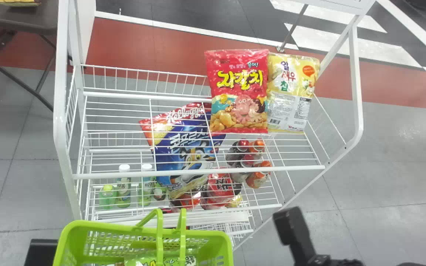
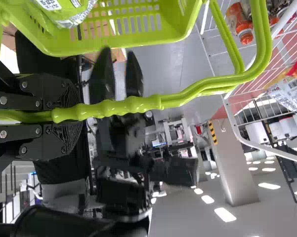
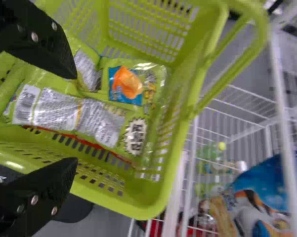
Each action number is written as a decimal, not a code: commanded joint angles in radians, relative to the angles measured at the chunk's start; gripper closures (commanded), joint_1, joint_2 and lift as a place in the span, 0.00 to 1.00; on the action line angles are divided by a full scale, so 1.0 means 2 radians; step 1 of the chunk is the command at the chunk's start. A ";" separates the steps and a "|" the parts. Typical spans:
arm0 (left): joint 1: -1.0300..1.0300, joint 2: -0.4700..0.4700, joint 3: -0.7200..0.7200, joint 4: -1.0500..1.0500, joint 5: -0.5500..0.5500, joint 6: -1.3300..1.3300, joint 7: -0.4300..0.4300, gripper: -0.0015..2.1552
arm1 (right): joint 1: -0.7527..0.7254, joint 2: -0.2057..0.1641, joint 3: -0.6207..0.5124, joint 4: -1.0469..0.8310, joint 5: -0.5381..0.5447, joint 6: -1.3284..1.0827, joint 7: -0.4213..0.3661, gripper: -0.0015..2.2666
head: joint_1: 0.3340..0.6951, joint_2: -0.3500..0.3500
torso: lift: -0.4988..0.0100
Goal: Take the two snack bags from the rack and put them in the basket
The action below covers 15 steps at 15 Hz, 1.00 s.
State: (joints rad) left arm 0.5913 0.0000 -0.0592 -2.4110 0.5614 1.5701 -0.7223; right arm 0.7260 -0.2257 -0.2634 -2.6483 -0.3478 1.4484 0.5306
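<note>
Left gripper [image 2: 69, 114] clamps the basket handles [image 2: 133, 104]; right gripper [image 1: 295, 234] gapes wide.

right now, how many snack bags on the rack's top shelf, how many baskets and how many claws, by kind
snack bags, a red bag and a yellow bag: 2
baskets, the green basket: 1
claws, left claw and right claw: 2
total: 5

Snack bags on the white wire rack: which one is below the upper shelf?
The blue plastic bag with the red top: the upper shelf crosses in front of it, but not of the red bag or the yellow bag.
</note>
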 commanded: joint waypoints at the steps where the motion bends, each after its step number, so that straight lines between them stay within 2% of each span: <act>1: 0.003 -0.001 0.000 -0.002 0.000 0.001 -0.001 0.69 | 0.001 0.038 -0.066 -0.007 -0.055 -0.082 0.009 0.03 | 1.00 0.00 | 0.96; 3: 0.004 -0.001 0.004 -0.002 -0.001 0.001 -0.003 0.69 | 0.001 0.077 -0.091 -0.007 -0.072 -0.186 0.015 0.02 | 1.00 0.00 | 0.96; 5: 0.007 -0.001 0.004 0.001 -0.004 -0.009 -0.007 0.69 | 0.012 0.101 -0.091 -0.001 -0.068 -0.284 0.009 0.03 | 1.00 0.00 | 0.96; 6: 0.008 -0.001 0.004 0.004 -0.005 -0.015 -0.009 0.69 | 0.020 0.104 -0.083 0.009 -0.063 -0.352 -0.003 0.03 | 1.00 0.00 | 0.96; 8: 0.010 -0.001 0.004 0.008 -0.005 -0.018 -0.015 0.69 | 0.040 0.105 -0.052 0.035 -0.018 -0.494 -0.027 0.03 | 1.00 0.00 | 0.96; 10: 0.014 -0.001 0.004 0.017 -0.007 -0.034 -0.019 0.69 | 0.056 0.107 -0.032 0.053 0.002 -0.542 -0.037 0.03 | 1.00 0.00 | 0.96; 12: 0.017 -0.001 0.000 0.027 -0.013 -0.040 -0.022 0.69 | 0.070 0.107 -0.006 0.073 0.030 -0.577 -0.064 0.03 | 1.00 0.00 | 0.96; 15: 0.027 -0.001 -0.023 0.040 -0.051 -0.090 -0.025 0.69 | 0.083 0.107 0.047 0.091 0.090 -0.632 -0.100 0.03 | 1.00 0.00 | 0.96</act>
State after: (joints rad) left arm 0.6359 0.0000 -0.0846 -2.3446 0.4920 1.4394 -0.7706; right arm 0.8807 -0.0115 -0.2164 -2.4814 -0.2155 0.2327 0.3396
